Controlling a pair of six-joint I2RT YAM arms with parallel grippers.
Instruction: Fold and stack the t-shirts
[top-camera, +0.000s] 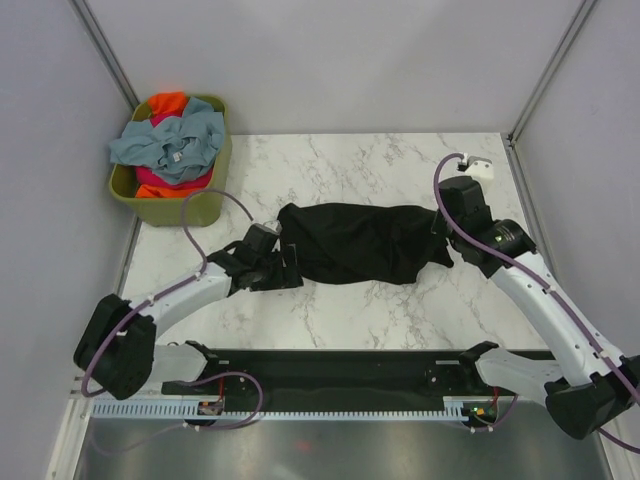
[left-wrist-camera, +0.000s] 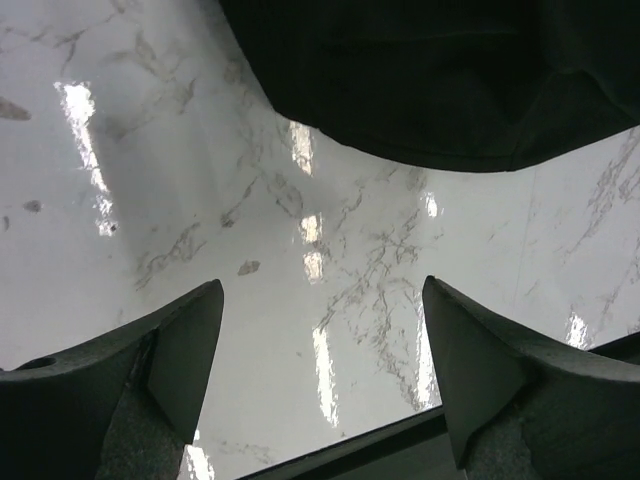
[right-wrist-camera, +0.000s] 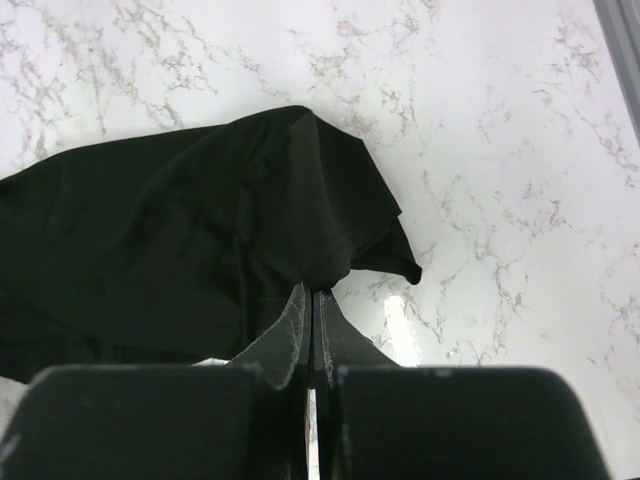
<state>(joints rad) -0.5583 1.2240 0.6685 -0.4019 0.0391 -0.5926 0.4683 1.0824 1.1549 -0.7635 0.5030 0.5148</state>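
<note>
Right gripper (right-wrist-camera: 312, 293) pinching black t-shirt (top-camera: 355, 243), left gripper (left-wrist-camera: 322, 284) open beside it, olive basket (top-camera: 195, 209) well apart

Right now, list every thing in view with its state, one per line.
black t-shirt: crumpled lengthwise on the table, right end pinched.
right gripper: shut on the black t-shirt.
left gripper: open, empty, near the shirt's left end.
basket: upright, heaped with unfolded shirts.

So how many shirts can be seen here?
4: black shirt on the table; grey-blue shirt, orange shirt and pink shirt heaped in the basket. More may be hidden beneath.
</note>
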